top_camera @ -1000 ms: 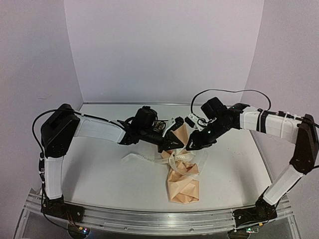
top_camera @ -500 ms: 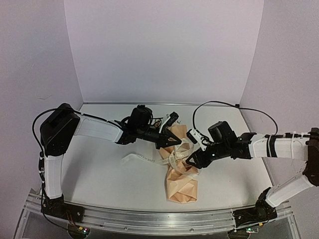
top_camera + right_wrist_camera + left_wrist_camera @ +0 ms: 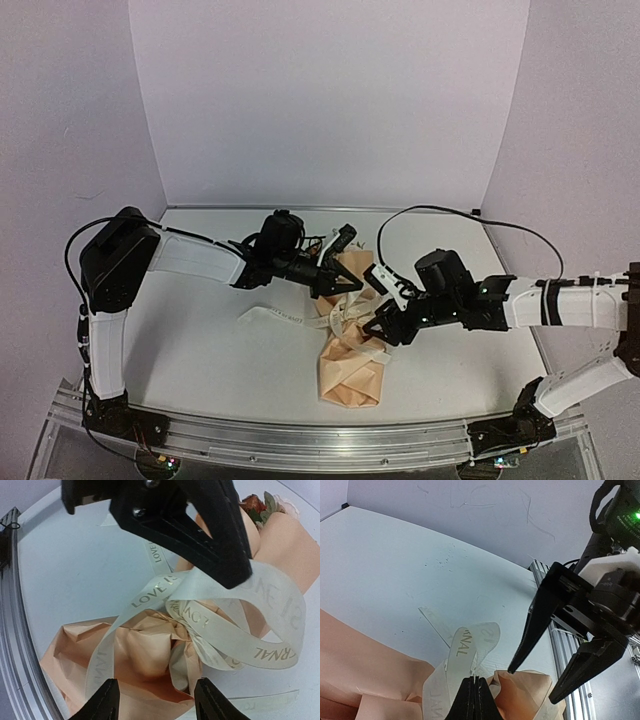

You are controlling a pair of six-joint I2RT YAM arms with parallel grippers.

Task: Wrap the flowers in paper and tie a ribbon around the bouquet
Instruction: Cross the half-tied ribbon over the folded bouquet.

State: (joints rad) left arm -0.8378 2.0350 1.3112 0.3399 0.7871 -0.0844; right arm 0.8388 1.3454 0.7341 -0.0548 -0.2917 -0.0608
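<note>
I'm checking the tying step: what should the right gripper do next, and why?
Probably lower the right gripper and close on the ribbon loop beneath it. Its jaws stand open over the bouquet, while the left gripper pinches the ribbon, so a second grip seems needed to tighten it.

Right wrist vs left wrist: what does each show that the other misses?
Only right wrist: the flowers, peeking out at the wide end of the paper.
Only left wrist: the green light on the right arm and the scuffed back wall.
Both: the ribbon looped over the paper, the left gripper shut on the ribbon, and the right gripper open beside it.
</note>
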